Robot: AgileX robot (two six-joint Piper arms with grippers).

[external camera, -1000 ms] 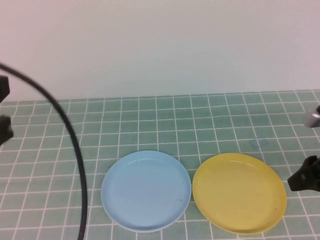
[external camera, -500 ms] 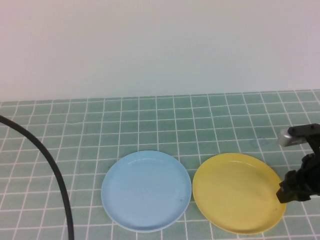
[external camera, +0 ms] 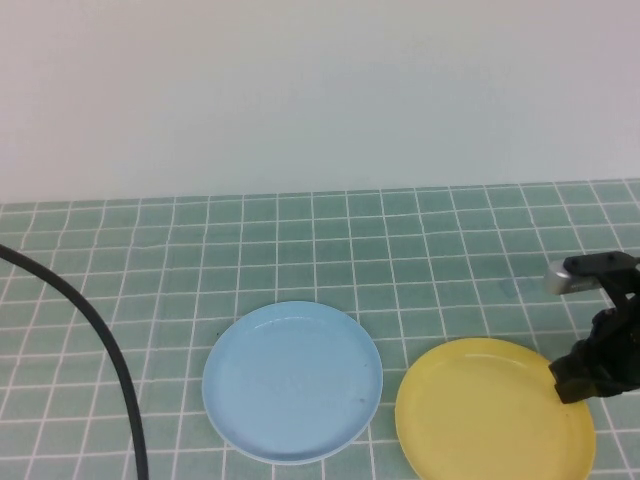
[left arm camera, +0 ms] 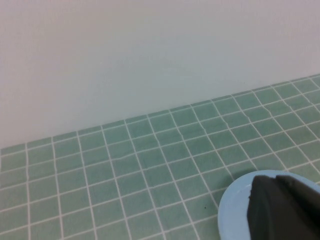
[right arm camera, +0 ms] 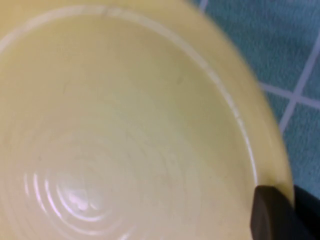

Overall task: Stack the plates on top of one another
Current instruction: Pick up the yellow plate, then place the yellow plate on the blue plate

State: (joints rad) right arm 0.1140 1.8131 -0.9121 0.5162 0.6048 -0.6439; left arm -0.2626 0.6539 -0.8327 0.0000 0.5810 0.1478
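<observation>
Yellow plate point(external camera: 480, 415) shifted nearer, right claw point(external camera: 575, 380) pinching its rim

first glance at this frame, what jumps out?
Two bright plates on green tile: the light blue plate near the middle front, the yellow plate to its right, apart from it. The right gripper sits at the yellow plate's right rim, pinching its edge. The left gripper shows only in its wrist view, well away from the blue plate; a black cable curves along the left side.
</observation>
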